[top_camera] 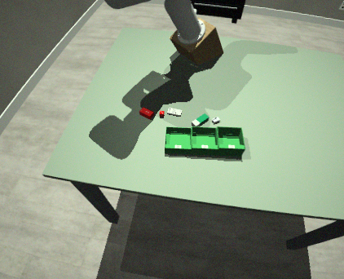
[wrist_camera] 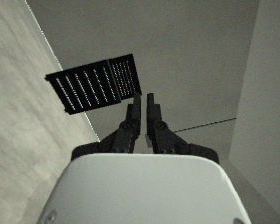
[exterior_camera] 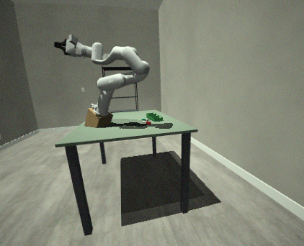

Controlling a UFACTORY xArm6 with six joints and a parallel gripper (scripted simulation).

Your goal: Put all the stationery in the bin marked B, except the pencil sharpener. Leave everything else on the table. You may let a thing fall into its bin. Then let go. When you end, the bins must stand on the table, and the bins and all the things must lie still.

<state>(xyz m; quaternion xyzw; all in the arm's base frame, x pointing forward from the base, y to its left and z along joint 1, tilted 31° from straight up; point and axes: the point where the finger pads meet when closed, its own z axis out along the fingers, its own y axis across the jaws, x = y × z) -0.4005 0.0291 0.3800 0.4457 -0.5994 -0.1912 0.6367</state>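
My gripper [exterior_camera: 57, 44] [wrist_camera: 143, 102] is shut with nothing between its fingers. It is raised high above the table's far left side and points away from the table toward the room wall. On the table lie a red block [top_camera: 146, 112], a small red cube [top_camera: 161, 113], a white flat piece [top_camera: 174, 111], a green-and-white eraser [top_camera: 200, 119] and a small white thing [top_camera: 216, 120]. In front of them stands a row of three green bins [top_camera: 205, 152] [exterior_camera: 154, 116]. I cannot read the bin labels.
The arm's wooden base block [top_camera: 202, 46] [exterior_camera: 96, 119] stands at the back of the green table [top_camera: 280, 122] [exterior_camera: 124, 134]. A black rack [wrist_camera: 91, 87] [exterior_camera: 126, 90] stands on the floor behind the table.
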